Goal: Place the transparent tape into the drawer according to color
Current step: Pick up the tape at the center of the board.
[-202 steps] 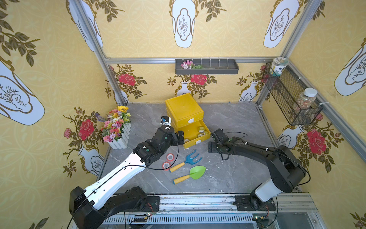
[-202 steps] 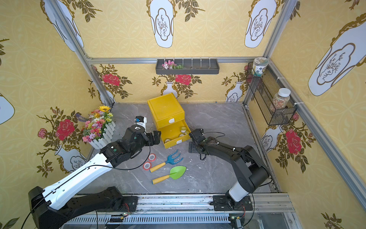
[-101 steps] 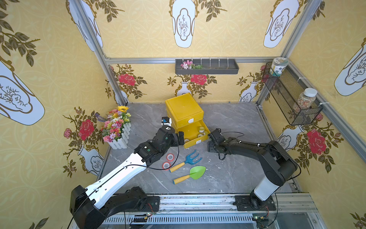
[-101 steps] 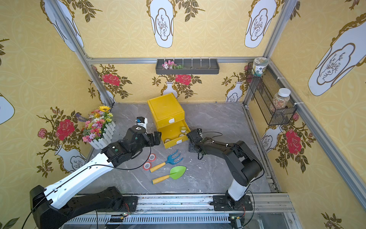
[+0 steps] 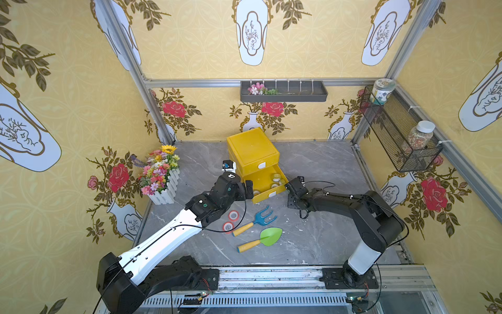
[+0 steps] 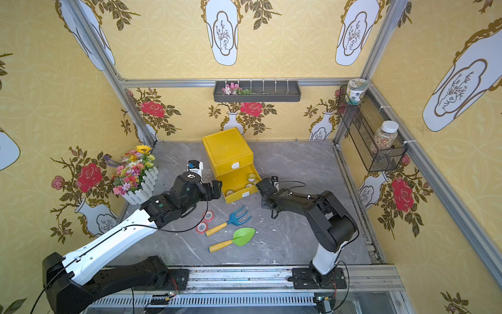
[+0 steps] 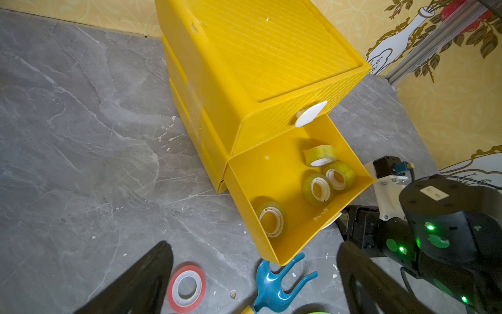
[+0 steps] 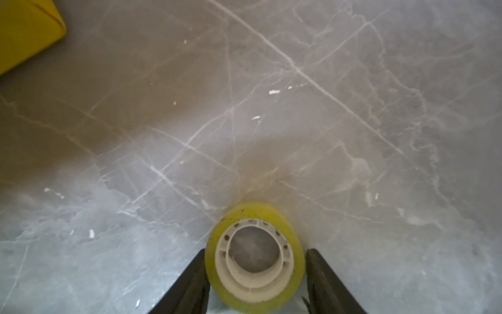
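While the left pincer (image 7: 254, 246) gapes empty, the right pincer (image 8: 255, 251) brackets a glossy yellow-green tape ring (image 8: 260, 214), grip unclear.

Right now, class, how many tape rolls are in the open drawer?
4 rolls: one in a front corner of the drawer, two side by side near the other, one behind them. More may be hidden.

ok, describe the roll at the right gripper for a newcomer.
Find the yellow drawer unit; just beside its open bottom drawer is the right gripper. The roll sits on the table between its fingers: yellowish-green, outside the drawer, unlike the two red rolls.
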You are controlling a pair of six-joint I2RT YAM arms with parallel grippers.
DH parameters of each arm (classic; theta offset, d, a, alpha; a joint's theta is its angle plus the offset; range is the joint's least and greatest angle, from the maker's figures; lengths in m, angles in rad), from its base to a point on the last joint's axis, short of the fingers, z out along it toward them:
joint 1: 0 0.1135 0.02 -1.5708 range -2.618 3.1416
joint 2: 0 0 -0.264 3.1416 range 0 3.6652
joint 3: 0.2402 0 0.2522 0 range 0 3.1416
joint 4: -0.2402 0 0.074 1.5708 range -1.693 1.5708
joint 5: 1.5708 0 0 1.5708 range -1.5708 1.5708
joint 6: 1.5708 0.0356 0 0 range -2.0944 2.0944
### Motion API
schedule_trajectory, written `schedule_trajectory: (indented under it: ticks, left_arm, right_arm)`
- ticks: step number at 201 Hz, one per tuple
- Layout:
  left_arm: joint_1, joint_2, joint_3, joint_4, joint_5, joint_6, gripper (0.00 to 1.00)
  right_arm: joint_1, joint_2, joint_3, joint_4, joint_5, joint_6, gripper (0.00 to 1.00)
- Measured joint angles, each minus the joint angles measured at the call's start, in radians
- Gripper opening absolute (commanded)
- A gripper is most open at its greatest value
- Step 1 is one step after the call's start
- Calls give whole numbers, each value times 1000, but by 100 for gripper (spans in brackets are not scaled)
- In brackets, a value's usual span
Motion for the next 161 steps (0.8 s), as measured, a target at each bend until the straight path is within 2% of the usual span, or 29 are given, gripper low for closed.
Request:
schedule_trajectory:
  ticks: [12, 34, 67, 109, 161]
  left_arm:
    - [0, 0, 0, 0, 0, 0, 100]
    - [0, 0, -1, 1, 0, 0, 100]
    - [0, 1, -2, 2, 0, 0, 100]
    - [0, 7, -2, 2, 0, 0, 100]
    - [0, 13, -2, 2, 1, 0, 100]
  right_arm:
    - [-5, -2, -4, 2, 5, 1, 70]
    - [-13, -4, -5, 3, 13, 3, 70]
    - [-24, 11, 0, 26, 20, 3, 64]
    - [-35, 17, -4, 51, 23, 3, 51]
    - [-70, -25, -42, 56, 7, 4, 48]
